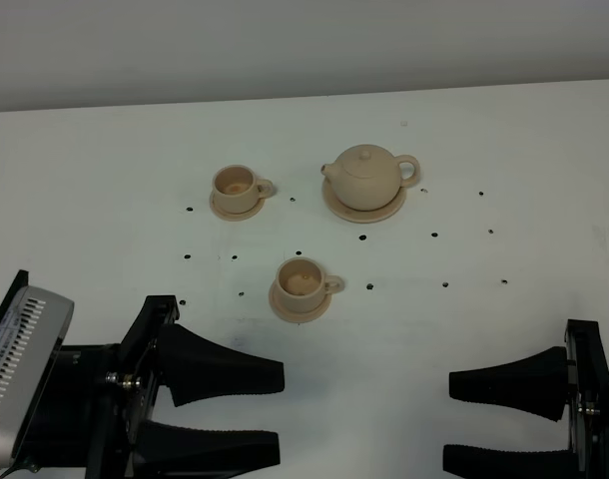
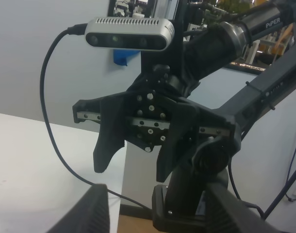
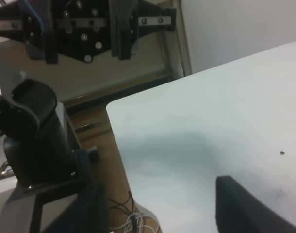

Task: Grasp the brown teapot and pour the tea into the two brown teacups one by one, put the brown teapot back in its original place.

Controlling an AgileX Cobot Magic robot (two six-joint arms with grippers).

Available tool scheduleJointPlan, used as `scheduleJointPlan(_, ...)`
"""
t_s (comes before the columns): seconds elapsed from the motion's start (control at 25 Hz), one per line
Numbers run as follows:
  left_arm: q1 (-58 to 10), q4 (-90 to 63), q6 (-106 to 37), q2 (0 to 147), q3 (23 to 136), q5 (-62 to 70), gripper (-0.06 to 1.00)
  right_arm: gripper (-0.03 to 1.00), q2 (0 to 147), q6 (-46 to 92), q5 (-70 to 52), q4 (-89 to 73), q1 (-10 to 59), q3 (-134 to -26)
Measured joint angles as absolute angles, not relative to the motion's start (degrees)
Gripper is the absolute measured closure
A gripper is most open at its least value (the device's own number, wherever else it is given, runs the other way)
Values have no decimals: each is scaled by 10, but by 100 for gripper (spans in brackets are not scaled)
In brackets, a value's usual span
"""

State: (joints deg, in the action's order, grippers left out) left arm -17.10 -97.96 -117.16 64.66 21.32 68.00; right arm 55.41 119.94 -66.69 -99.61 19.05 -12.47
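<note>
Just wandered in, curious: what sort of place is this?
Likely a robotics lab: the left gripper and right gripper stand open at a white table set with a tan teapot, and a silver camera rides one arm.

White table (image 1: 95,150), wide tan saucer (image 1: 365,215), two smaller saucers (image 1: 226,212) (image 1: 291,312), scattered dark dots (image 1: 362,238)

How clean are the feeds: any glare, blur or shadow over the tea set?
Exterior high: even light, no glare, brown teapot and both teacups clear, faint shadows. Left wrist: aimed off the table, left claw fingers blurred. Right wrist: soft shadow on the table, tea set out of view.
</note>
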Motion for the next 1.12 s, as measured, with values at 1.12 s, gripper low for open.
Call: scheduleJointPlan(1.12, -171, -1007, -1168, 647, 213, 680, 51, 48, 554, 1199, -667, -996, 190, -125)
